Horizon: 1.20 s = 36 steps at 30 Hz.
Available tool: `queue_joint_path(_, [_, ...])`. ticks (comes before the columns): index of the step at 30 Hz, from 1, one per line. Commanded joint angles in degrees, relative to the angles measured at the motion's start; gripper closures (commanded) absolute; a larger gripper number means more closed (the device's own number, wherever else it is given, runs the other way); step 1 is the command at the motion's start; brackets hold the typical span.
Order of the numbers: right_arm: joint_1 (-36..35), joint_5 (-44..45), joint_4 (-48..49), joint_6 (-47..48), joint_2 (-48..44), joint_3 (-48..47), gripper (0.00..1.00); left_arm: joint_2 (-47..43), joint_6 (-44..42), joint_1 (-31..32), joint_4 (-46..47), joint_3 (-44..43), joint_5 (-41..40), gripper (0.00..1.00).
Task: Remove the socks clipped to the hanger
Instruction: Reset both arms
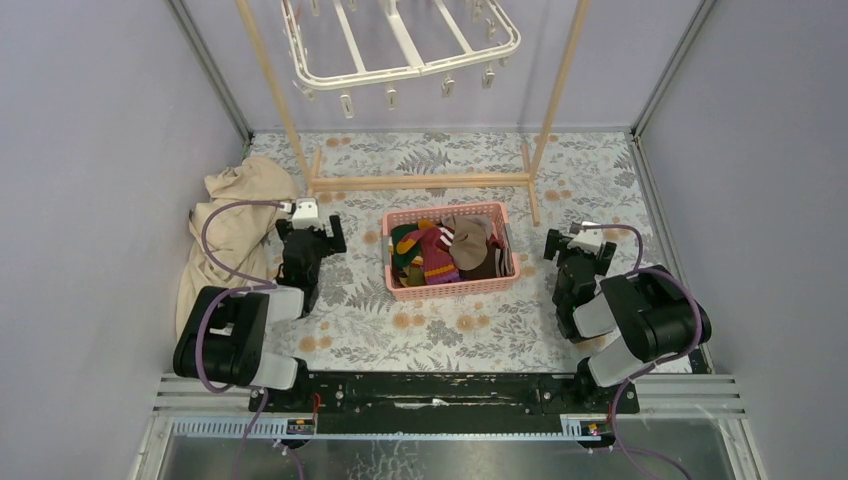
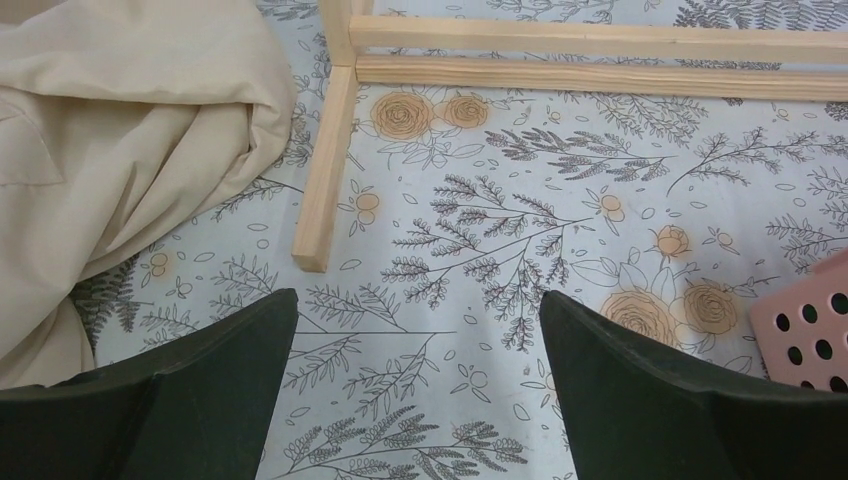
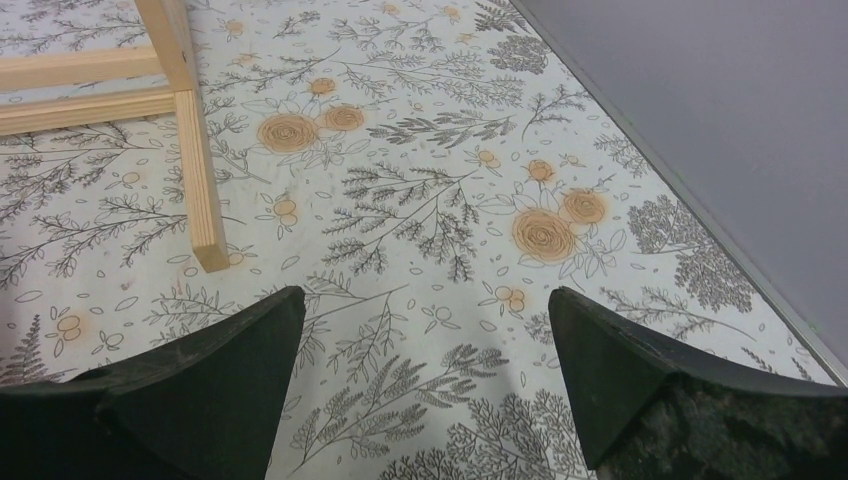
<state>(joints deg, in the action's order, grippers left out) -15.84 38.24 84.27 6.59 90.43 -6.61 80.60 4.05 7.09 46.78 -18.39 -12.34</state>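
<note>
The white hanger (image 1: 400,72) hangs at the top of the overhead view, and the clips I can see on it hold nothing. Several socks (image 1: 438,252), red, green, striped and brown, lie piled in a pink basket (image 1: 450,288) at the table's middle. My left gripper (image 1: 312,232) hovers low, left of the basket. In the left wrist view it (image 2: 415,300) is open over bare patterned tablecloth. My right gripper (image 1: 580,248) hovers low, right of the basket. It (image 3: 425,295) is also open, with nothing between its fingers.
A light wooden pole frame (image 1: 420,182) stands behind the basket; its feet show in both wrist views (image 2: 325,170) (image 3: 195,150). A beige cloth (image 1: 235,230) is heaped at the left (image 2: 120,150). The basket's corner (image 2: 805,330) shows at the right. Grey walls enclose the table.
</note>
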Motion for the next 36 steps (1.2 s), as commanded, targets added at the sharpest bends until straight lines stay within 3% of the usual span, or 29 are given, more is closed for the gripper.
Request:
queue_joint_path(1, [3.5, -8.4, -7.8, -2.4, -3.3, -4.0, 0.0, 2.2, -2.3, -1.7, 10.9, 0.5, 4.1, 0.01])
queue_joint_path(3, [5.1, -12.3, -8.5, -3.5, -3.2, -3.6, 0.01, 3.6, -3.3, -1.8, 13.4, 1.1, 6.5, 0.01])
queue_joint_path(5, [7.3, -15.6, -2.7, -3.8, 0.1, -2.9, 0.0, 4.6, -3.3, -2.2, 11.6, -0.4, 7.5, 0.01])
queue_joint_path(8, [7.7, -17.0, -11.9, -5.0, -2.3, -5.4, 0.0, 4.8, -2.9, -2.5, 11.6, -0.5, 8.0, 0.01])
queue_joint_path(11, [8.0, -17.6, -8.7, -4.6, -0.7, -5.0, 0.0, 5.0, -2.2, -2.8, 12.3, -0.2, 7.9, 0.01])
queue_joint_path(14, [8.2, -17.1, -10.8, -5.2, -1.2, -5.8, 0.0, 6.8, -0.2, -4.5, 24.7, 5.4, 6.6, 0.01])
queue_joint_path(15, [8.3, -17.1, -10.4, -5.1, -1.0, -5.9, 0.0, 5.8, 0.7, -4.7, 21.6, 4.9, 6.1, 0.01])
queue_joint_path(36, [8.3, -17.1, -10.3, -5.1, -1.2, -5.7, 0.0, 6.4, 0.1, -4.8, 21.9, 4.4, 5.9, 0.01])
